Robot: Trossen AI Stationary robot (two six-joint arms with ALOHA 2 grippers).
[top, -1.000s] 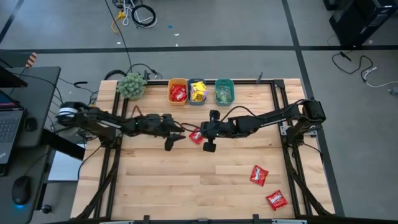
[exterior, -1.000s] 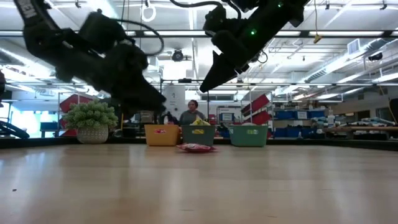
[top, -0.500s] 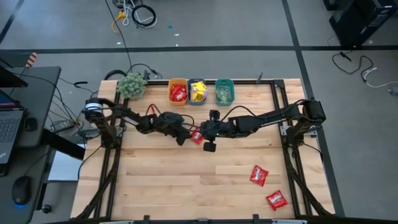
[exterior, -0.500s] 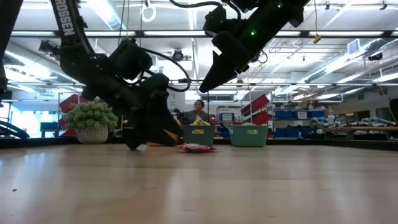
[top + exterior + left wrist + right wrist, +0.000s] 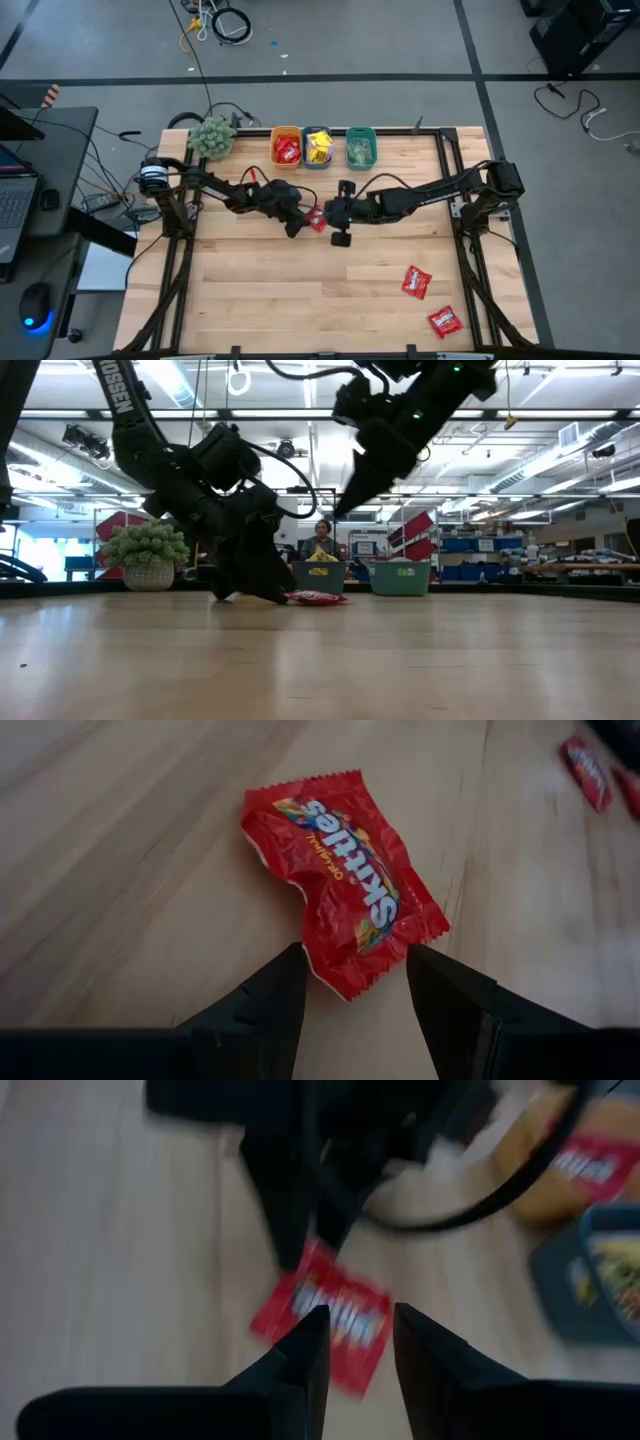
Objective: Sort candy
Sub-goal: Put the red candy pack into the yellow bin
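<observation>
A red candy packet lies flat on the wooden table, just in front of the bins. My left gripper is low at the table and open, one finger on each side of the packet's near end, with no touch that I can see. My right gripper hovers open well above the same packet, with nothing between its fingers. In the high view the packet lies between my left gripper and my right gripper.
An orange bin, a blue bin and a teal bin stand in a row at the far edge, with a potted green plant to their left. Two more red packets lie near the right front corner.
My left gripper has gone toward the table's right edge and down to the tabletop, turning as it went, and now stands around the near end of the red packet. The packet has stayed where it lay.
</observation>
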